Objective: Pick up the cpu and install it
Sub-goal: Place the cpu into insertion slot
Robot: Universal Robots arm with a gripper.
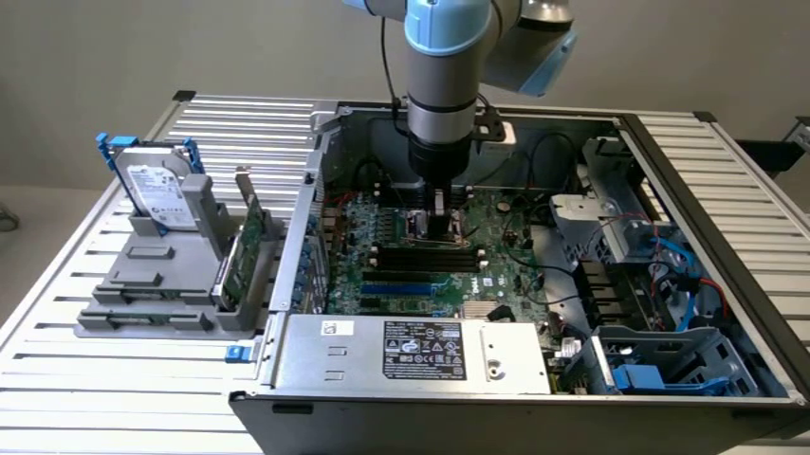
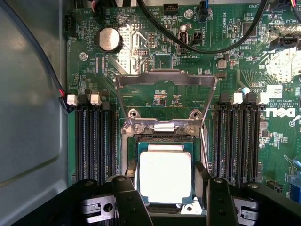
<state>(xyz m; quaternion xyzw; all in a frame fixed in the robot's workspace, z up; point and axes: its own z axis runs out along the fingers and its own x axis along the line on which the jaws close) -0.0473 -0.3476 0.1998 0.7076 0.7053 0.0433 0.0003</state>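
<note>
The cpu (image 2: 165, 176), a small square chip with a pale metal top, lies level within the open socket (image 2: 162, 127) on the green motherboard (image 2: 277, 155). The socket's metal load plate (image 2: 164, 80) is flipped back. My gripper (image 2: 167, 175) is right over the chip, its dark fingers (image 2: 128, 193) standing close against two opposite edges of it, shut on it. In the exterior view the gripper (image 1: 437, 225) reaches straight down into the computer case (image 1: 418, 398), low over the board's middle. I cannot tell whether the chip is fully seated.
Black memory slots (image 2: 94, 141) flank the socket on both sides, and black cables (image 2: 221, 44) cross the board beyond it. Outside the case, at the exterior view's left, a grey holder (image 1: 152, 284) carries a hard drive (image 1: 158, 194) and an upright green card (image 1: 247, 251).
</note>
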